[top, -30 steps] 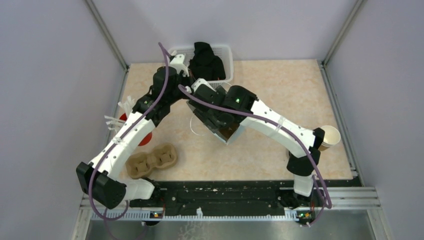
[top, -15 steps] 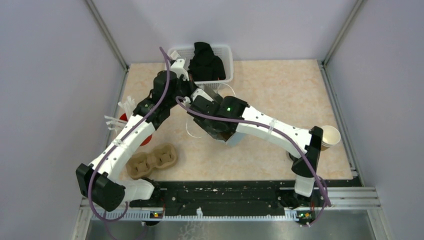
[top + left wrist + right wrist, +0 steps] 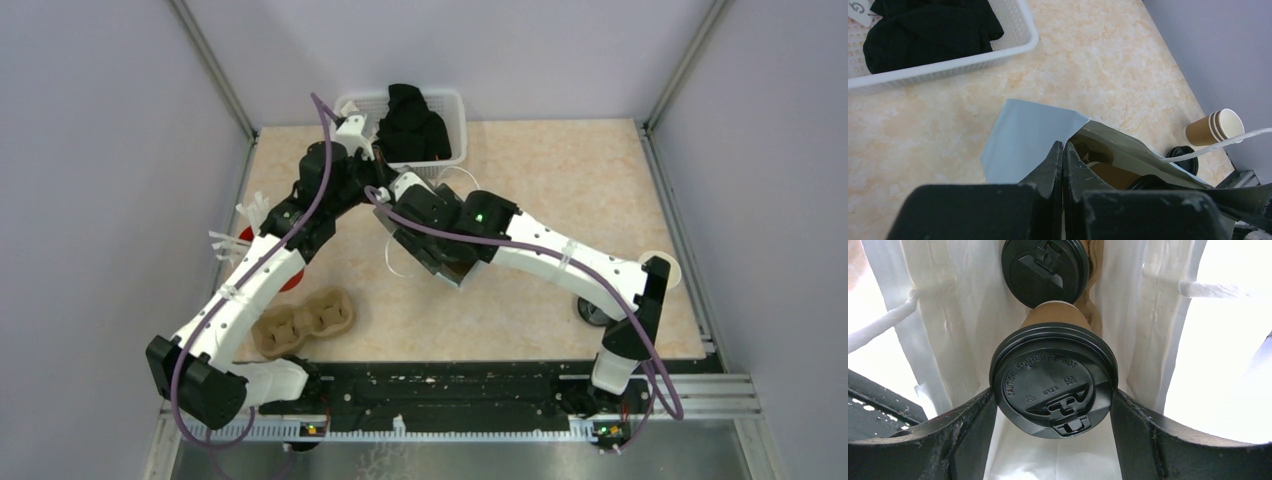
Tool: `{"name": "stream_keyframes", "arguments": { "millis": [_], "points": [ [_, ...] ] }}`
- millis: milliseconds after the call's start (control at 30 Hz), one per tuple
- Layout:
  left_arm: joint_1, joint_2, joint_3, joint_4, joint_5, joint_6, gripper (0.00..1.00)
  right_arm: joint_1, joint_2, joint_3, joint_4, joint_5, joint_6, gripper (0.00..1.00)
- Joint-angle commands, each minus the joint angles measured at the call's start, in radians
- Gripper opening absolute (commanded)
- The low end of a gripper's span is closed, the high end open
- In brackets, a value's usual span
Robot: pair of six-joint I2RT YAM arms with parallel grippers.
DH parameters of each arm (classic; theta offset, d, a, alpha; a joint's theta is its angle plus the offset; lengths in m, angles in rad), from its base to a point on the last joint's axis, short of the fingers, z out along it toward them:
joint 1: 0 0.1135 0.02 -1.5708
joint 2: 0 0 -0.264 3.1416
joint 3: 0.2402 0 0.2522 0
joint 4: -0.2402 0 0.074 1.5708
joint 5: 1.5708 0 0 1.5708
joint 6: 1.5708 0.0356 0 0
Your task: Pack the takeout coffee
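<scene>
Takeout coffee, black-lidded, held between the fingers of the right gripper, jaws spread wide and pressing the lid rim on either side. Sits inside the paper bag, just in front of a second lidded cup lying deeper in. Left gripper pinched fully closed on the bag's upper edge. Stack of open paper cups well apart, by the table edge.

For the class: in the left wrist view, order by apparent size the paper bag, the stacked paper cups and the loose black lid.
1. paper bag, largest, though nearest the camera
2. stacked paper cups
3. loose black lid, partly hidden behind the bag
</scene>
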Motion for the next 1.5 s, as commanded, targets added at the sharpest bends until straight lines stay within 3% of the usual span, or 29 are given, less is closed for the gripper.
{"name": "stream_keyframes", "arguments": {
  "millis": [0,433,800,1200,1467],
  "points": [
    [-0.004,-0.035,-0.004,0.077,0.016,0.021,0.0,-0.011,-0.041,0.035,0.0,-0.021,0.009,0.57],
    [-0.004,-0.045,-0.018,0.093,0.023,0.021,0.0,-0.056,-0.057,-0.013,0.004,-0.036,-0.012,0.57],
    [-0.005,-0.046,-0.022,0.101,0.019,0.021,0.0,-0.057,-0.087,-0.13,0.131,-0.089,-0.119,0.57],
    [-0.004,-0.041,-0.032,0.106,0.034,0.031,0.0,-0.057,-0.082,-0.158,0.127,-0.025,-0.122,0.57],
    [-0.004,-0.05,-0.033,0.095,0.049,0.048,0.0,-0.063,-0.134,-0.282,0.226,-0.064,-0.183,0.58]
  ]
}}
